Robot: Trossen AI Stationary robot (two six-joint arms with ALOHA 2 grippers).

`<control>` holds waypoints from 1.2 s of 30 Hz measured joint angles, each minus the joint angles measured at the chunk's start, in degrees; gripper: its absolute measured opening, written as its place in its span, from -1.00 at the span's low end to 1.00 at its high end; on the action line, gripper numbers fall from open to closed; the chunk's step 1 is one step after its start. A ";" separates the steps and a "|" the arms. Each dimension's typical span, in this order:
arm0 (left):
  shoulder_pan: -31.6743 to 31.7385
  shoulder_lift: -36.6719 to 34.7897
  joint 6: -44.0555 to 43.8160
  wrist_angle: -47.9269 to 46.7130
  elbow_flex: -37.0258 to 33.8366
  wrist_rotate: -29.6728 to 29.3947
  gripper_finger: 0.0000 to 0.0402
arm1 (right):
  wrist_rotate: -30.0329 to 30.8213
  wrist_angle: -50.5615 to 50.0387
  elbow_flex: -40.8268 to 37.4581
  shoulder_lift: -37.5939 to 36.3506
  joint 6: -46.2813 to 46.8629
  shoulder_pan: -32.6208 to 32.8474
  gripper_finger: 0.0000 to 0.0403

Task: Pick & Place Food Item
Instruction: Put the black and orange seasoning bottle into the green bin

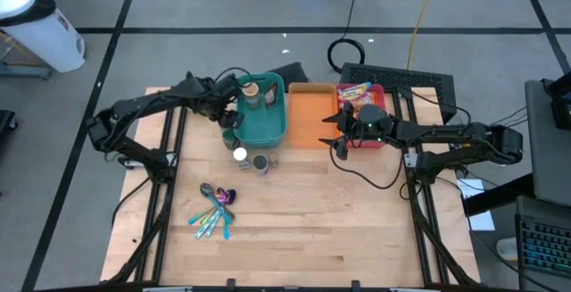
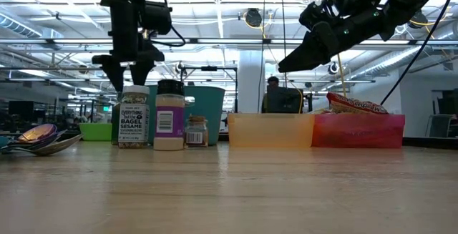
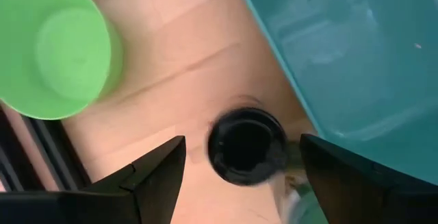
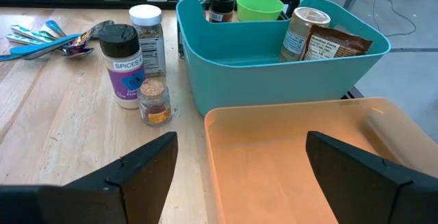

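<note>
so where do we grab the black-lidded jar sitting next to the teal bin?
Take the black-lidded jar by its round lid, from straight above. It stands upright, with the teal bin wall close on one side and the green cup farther off, so a side approach looks cramped. The open left hand already straddles the lid. The right hand waits over the orange tray.

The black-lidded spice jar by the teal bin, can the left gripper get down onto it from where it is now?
Probably yes. The left gripper hangs open right above the black-lidded jar, one finger either side. The teal bin stands close beside it, leaving tight room there.
</note>
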 joint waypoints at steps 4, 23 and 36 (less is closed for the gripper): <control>0.70 0.00 -0.98 0.26 0.00 -0.22 0.47 | 0.00 -0.09 0.00 -0.01 -0.03 0.00 0.58; 0.75 0.00 -2.07 6.65 -5.97 0.31 0.48 | 0.00 -0.17 0.00 -0.01 -0.13 -0.01 0.58; 0.27 0.00 -1.90 6.69 -5.97 -0.20 0.48 | 0.00 -0.17 0.00 0.00 0.00 -0.01 0.58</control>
